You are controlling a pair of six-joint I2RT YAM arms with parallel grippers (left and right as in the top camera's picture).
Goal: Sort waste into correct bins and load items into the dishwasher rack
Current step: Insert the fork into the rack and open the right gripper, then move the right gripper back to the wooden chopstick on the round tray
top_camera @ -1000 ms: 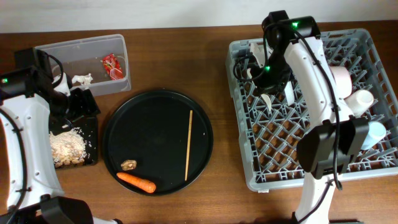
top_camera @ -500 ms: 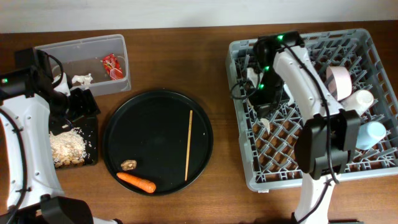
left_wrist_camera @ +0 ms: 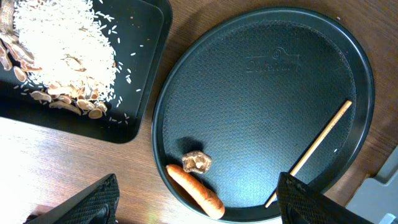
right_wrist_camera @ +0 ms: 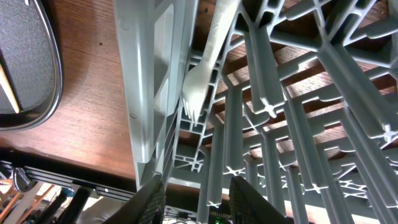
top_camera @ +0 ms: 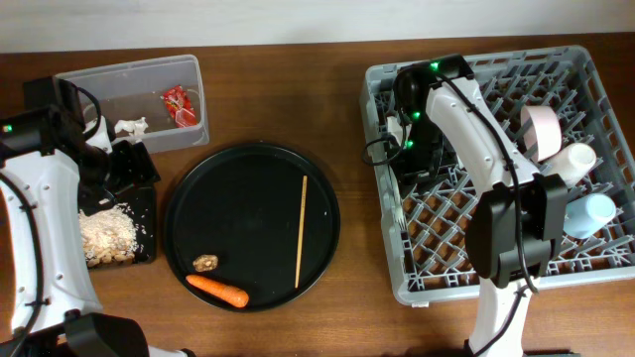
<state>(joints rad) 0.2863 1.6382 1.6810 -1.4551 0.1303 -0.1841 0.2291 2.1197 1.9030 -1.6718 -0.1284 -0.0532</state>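
Note:
My left gripper [top_camera: 127, 165] [left_wrist_camera: 196, 186] is open and empty, hovering between the black rectangular tray [top_camera: 147, 213] [left_wrist_camera: 144, 93] and the round tray. The tray holds rice crumbs [top_camera: 107, 235] [left_wrist_camera: 62, 43]. The clear tub [top_camera: 119, 79] holds a red wrapper [top_camera: 179, 104] and a paper scrap [top_camera: 129, 126]. A carrot [top_camera: 216, 290] [left_wrist_camera: 196, 193], a brown lump [top_camera: 205, 263] [left_wrist_camera: 197, 162] and a chopstick [top_camera: 302, 230] [left_wrist_camera: 314, 149] lie on the round tray. My right gripper [top_camera: 415, 159] [right_wrist_camera: 199, 190] is open, low inside the grey rack [top_camera: 585, 268] [right_wrist_camera: 146, 93]. A white fork [right_wrist_camera: 205, 62] lies free in the rack's lattice.
The round black serving tray [top_camera: 189, 198] [left_wrist_camera: 360, 81] sits mid-table. In the rack's right side stand a pinkish bowl [top_camera: 541, 129], a cream cup [top_camera: 572, 159] and a light-blue cup [top_camera: 595, 213]. Rack pegs and ribs surround the right fingers closely.
The right arm has swung toward the rack's left side and lowered its gripper among the pegs. The left arm and the things on the trays have not moved.

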